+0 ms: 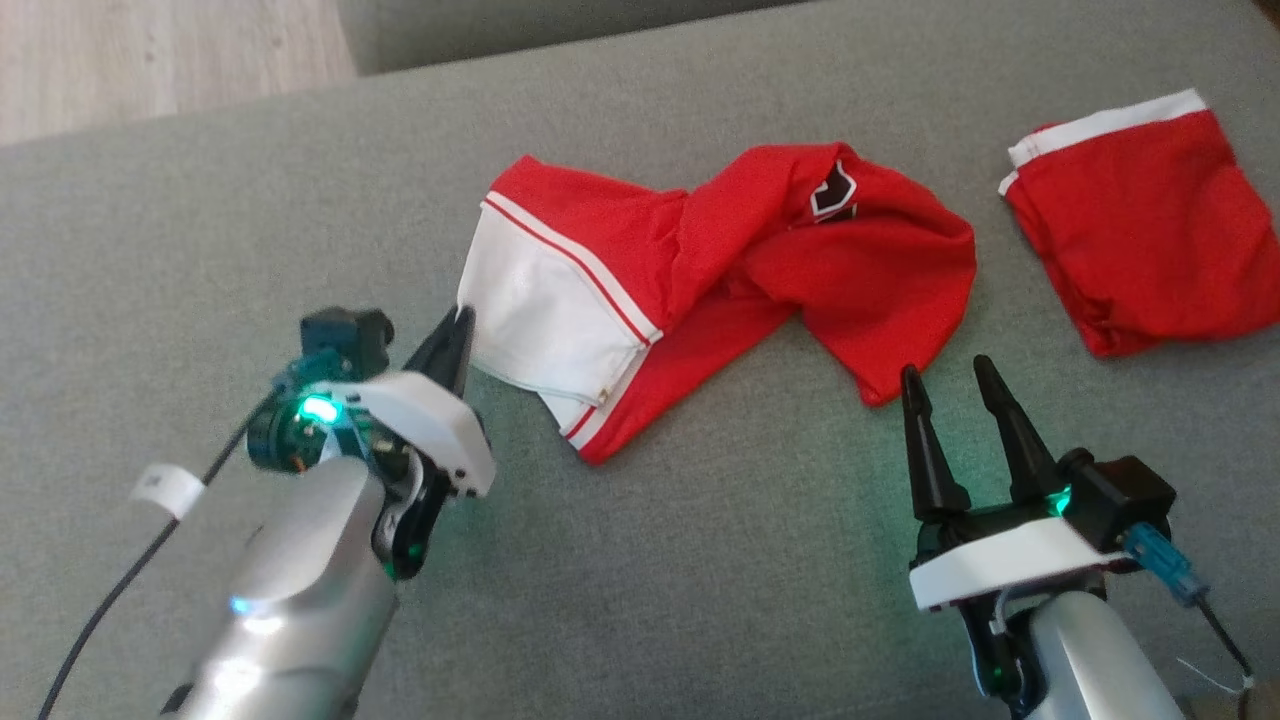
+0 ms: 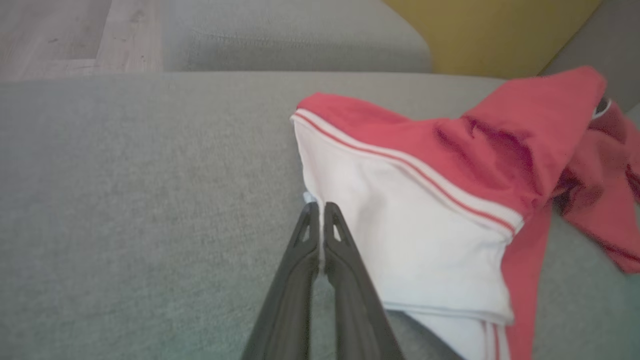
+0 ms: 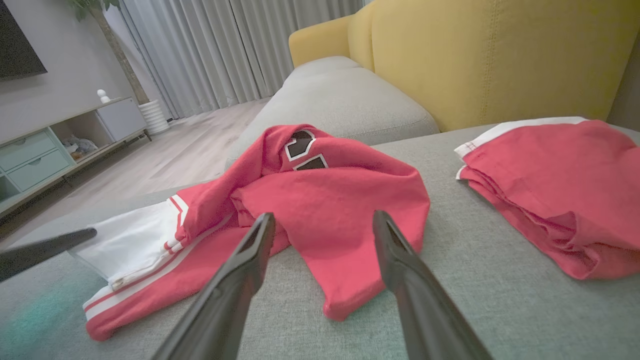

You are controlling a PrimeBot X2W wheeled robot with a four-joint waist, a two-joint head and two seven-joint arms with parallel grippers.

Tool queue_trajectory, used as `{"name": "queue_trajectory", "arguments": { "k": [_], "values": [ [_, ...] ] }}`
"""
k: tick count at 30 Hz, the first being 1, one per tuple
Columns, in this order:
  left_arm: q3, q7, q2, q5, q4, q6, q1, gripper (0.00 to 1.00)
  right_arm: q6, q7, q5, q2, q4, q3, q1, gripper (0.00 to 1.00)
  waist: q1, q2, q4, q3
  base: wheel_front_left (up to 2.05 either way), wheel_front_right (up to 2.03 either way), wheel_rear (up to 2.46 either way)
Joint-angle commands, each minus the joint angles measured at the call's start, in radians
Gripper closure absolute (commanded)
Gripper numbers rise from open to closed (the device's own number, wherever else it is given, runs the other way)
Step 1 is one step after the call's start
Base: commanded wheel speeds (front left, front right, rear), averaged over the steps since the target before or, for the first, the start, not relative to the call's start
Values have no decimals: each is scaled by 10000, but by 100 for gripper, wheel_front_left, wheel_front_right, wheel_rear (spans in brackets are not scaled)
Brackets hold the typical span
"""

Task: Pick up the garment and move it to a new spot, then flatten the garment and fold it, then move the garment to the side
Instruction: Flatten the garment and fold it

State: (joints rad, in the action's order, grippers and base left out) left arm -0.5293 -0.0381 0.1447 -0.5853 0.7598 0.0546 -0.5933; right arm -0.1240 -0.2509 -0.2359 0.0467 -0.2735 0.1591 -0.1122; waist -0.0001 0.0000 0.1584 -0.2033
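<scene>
On grey sofa [image 1: 700, 560]: crumpled garment [image 1: 760, 260], folded garment [image 1: 1150, 230].

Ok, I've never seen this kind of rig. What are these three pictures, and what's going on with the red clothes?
It is a two-armed robot, each arm ending in a gripper with two long dark fingers. One picture comes from its head, looking down at a grey cushion; the other two come from cameras on each wrist, looking along that gripper's fingers.

On the cushion lies a crumpled red and white garment. A second red piece, folded, lies apart on the robot's right.

The left gripper is shut, pinching the white edge of the garment; the left wrist view shows its fingers pressed together at that edge. The right gripper is open, pointing at the garment's red corner just short of it, holding nothing.
</scene>
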Motion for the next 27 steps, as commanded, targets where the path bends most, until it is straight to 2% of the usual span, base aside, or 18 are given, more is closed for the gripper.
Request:
{"name": "queue_trajectory", "arguments": {
  "k": [1,5,8,11,14,21,27],
  "values": [
    [487,24,184,-288,-821,175,-449,100,-67,-109,57,35,201,250,-35,0,1,0,-74,388,0,0,0],
    [746,-442,170,-874,-1951,338,-682,100,-67,-109,-4,35,154,371,53,0,1,0,12,665,0,0,0],
    [1100,-1037,169,-1405,-2906,255,-1071,100,-67,-109,-105,35,195,518,36,0,1,0,214,636,0,0,0],
    [1562,-1813,194,-1992,-3667,-58,-1647,100,-67,-109,-244,35,264,639,-44,0,1,0,541,423,0,0,0],
    [1918,-2465,530,-2112,-4007,-488,-2480,100,-67,-109,-439,35,360,811,-199,0,1,0,953,53,0,0,0],
    [3401,-3389,996,-2737,-2655,-2144,-4765,100,-67,-109,-971,35,565,1430,-540,0,1,0,1967,-914,0,0,0],
    [3434,-3250,1685,-1989,-709,-3067,-6363,100,-67,-109,-1308,35,751,1933,-751,0,1,0,2592,-1606,0,0,0]
  ]
}}
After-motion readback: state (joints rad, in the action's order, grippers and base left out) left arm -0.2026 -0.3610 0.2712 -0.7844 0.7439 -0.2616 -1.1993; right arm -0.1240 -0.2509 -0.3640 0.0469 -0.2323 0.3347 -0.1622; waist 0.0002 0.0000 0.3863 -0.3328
